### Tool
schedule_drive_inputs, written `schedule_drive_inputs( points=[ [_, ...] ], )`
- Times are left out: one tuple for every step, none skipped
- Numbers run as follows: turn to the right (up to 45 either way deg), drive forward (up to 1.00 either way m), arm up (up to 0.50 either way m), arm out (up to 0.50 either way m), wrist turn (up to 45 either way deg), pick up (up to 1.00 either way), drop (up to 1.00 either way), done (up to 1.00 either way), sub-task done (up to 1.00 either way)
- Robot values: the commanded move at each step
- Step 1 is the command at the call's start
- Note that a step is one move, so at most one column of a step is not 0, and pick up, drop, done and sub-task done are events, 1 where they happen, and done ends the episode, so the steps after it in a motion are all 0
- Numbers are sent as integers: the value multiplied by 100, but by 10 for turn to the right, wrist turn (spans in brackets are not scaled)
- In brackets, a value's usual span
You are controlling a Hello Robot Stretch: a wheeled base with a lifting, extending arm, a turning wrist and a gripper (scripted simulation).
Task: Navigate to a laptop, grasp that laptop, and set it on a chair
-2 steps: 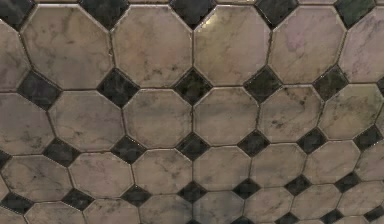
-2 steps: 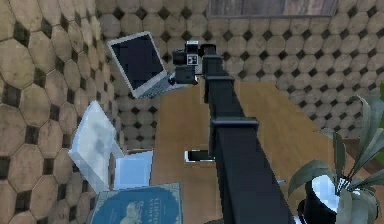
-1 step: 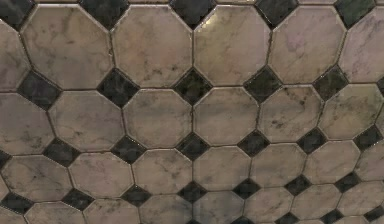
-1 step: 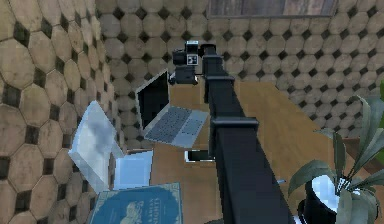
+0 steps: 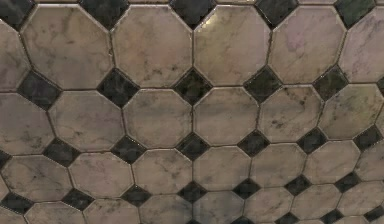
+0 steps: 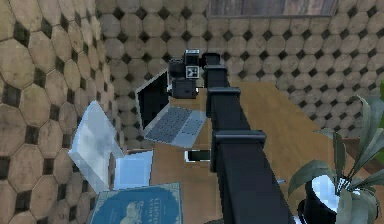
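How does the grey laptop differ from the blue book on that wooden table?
The grey laptop stands open, its dark screen raised; the blue book lies flat and closed. The laptop sits mid-table; the book lies at the arm side view's bottom edge. Both rest on the wooden table.

Wall [image 5: 190, 110] close ahead. On table [image 6: 275, 120], laptop [image 6: 170, 115], book [image 6: 135, 205], plant [image 6: 345, 182] flank arm [image 6: 235, 140]; bare wood beyond plant.
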Motion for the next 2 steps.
schedule_drive_inputs(
  points=[
    [0,0,0,0,-450,0,0,0,0],
    [0,0,0,0,-450,0,0,0,0]
  ],
)
